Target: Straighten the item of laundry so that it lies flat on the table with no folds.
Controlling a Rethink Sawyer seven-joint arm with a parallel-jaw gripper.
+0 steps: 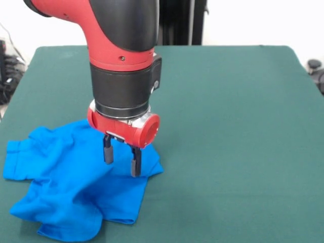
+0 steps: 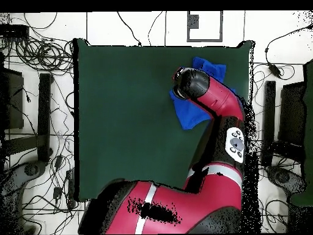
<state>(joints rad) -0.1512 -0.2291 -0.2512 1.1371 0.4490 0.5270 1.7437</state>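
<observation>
**Front view: blue shirt crumpled at a table corner, gripper poised above it**

Item: one bright blue T-shirt [image 1: 76, 185], lying bunched on the green table [image 1: 228, 126] toward its near left corner as this view had it. A sleeve stuck out at the left, the lower edge curled under, and soft folds ran across the middle. It was far from flat.

Tool: the gripper [image 1: 122, 155], pointing straight down over the shirt's right-hand edge. Its two dark fingers [image 1: 108, 150] stood spread apart with nothing between them; whether the tips touched the cloth could not be told.

Step in hand, as judged: reaching for a hold on the edge of the shirt, ahead of a pull to spread it. The next move would call for lowering onto a single layer, closing on it, then dragging outward toward the open middle of the table, where there was ample room.

Overhead view: the arm [image 2: 211, 101] covered most of the shirt [image 2: 208, 64]. Cables [image 2: 36, 177] and dark stands [image 2: 44, 110] lay on the floor around the table, none upon it. The shirt's nearness to the table edge left little room for spreading on that side.
</observation>
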